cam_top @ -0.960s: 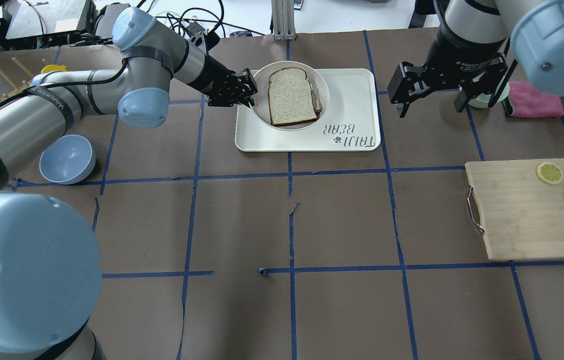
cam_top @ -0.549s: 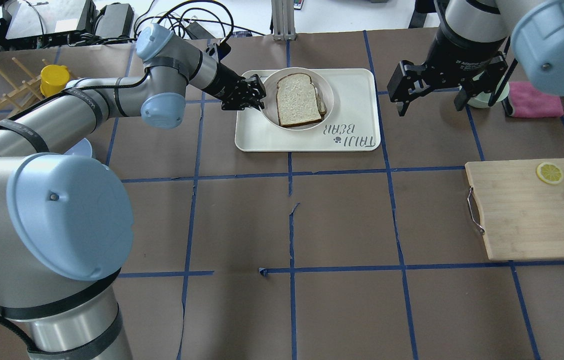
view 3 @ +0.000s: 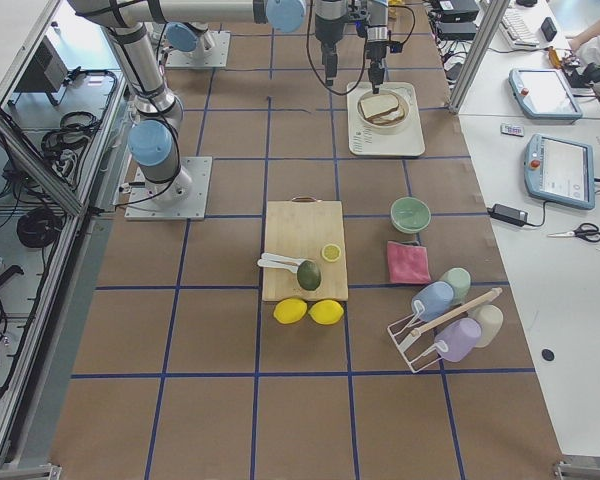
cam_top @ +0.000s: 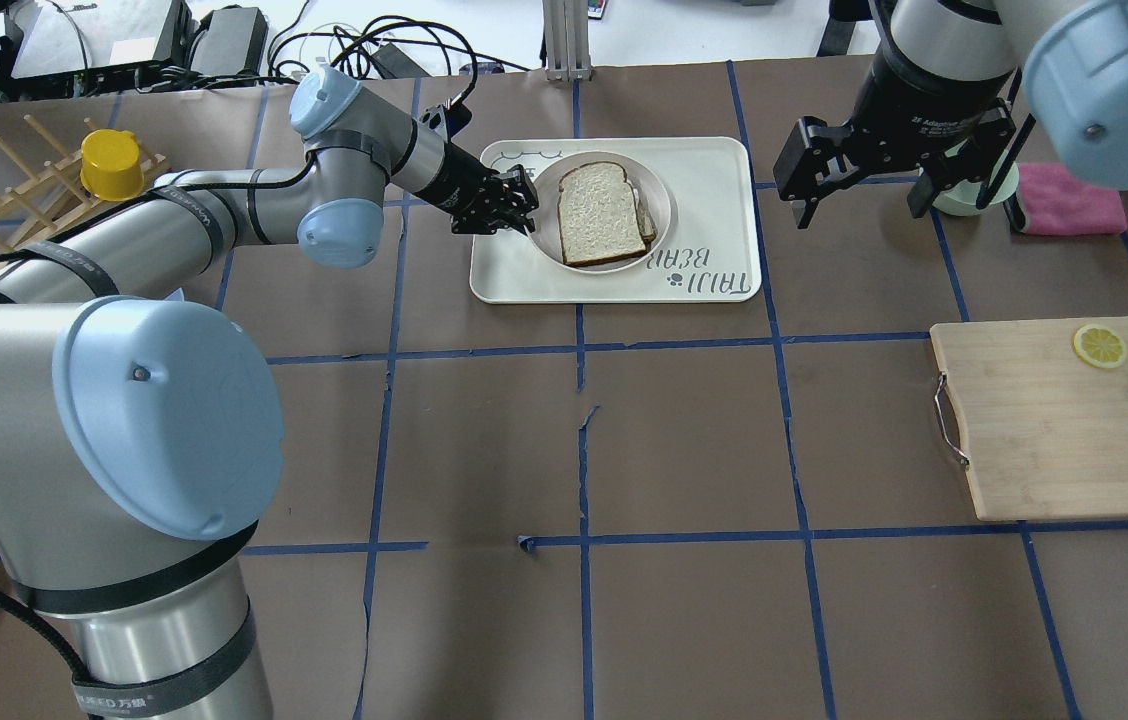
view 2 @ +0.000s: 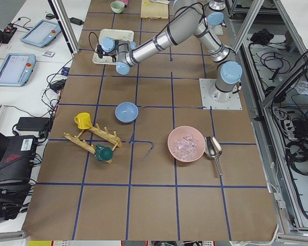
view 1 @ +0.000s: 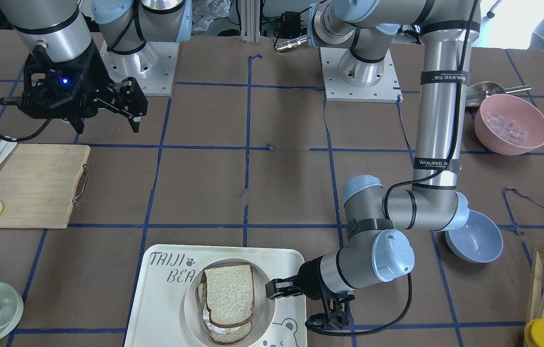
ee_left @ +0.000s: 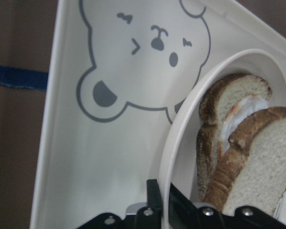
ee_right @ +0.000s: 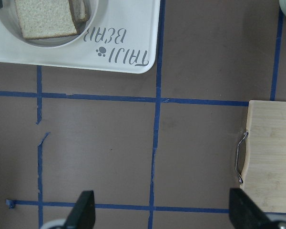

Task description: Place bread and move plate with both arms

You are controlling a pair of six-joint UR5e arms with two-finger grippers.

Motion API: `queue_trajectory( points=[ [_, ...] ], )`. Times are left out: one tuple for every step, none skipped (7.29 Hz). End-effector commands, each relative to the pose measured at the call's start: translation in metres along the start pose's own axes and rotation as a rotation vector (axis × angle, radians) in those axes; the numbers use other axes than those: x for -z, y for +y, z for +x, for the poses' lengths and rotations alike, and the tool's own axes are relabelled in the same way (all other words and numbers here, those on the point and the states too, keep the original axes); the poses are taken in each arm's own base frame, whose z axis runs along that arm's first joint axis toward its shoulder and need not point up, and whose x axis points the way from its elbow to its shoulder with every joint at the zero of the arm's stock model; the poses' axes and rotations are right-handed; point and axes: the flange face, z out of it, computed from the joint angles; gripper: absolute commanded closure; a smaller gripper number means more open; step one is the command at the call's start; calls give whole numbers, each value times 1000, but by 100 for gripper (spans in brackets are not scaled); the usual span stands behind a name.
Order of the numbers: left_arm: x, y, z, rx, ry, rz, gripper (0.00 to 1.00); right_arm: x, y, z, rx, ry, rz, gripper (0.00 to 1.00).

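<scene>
I read "TAIJI BEAR" on the tray (cam_top: 714,170) and "WANJEED" on a strap (view 1: 433,164) around the left arm (view 1: 438,120). The bread (cam_top: 602,212) tops a stack in the plate (cam_top: 664,192), over the tray's left part near its far edge. The left end effector (cam_top: 524,210) is clamped on the plate's left rim. The right end effector (cam_top: 864,200) hangs with fingers spread above the desk (cam_top: 684,430), just past the tray's right edge.

Ahead of the fingers of the left gripper (cam_top: 522,205), passage is blocked by the plate (cam_top: 606,266) rim and the bread (cam_top: 599,212). Below the spread fingers of the right gripper (cam_top: 864,205), bare table (ee_right: 95,157) is seen, flanked by the tray (ee_right: 133,47) and the cutting board (ee_right: 271,152).
</scene>
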Motion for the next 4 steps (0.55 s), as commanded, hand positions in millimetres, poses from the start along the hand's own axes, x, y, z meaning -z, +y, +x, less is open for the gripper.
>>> queue_trajectory(
  points=[
    [14,-2,11,-13,4,30,1,1,0,0,0,1,3,0],
    [28,-1,21,-21,3,50,0,0,0,-1,3,-2,3,0],
    [52,4,38,-35,-10,73,0,0,0,0,3,-1,3,0],
    [79,17,59,-31,-43,65,0,0,0,0,3,-1,1,0]
  ],
)
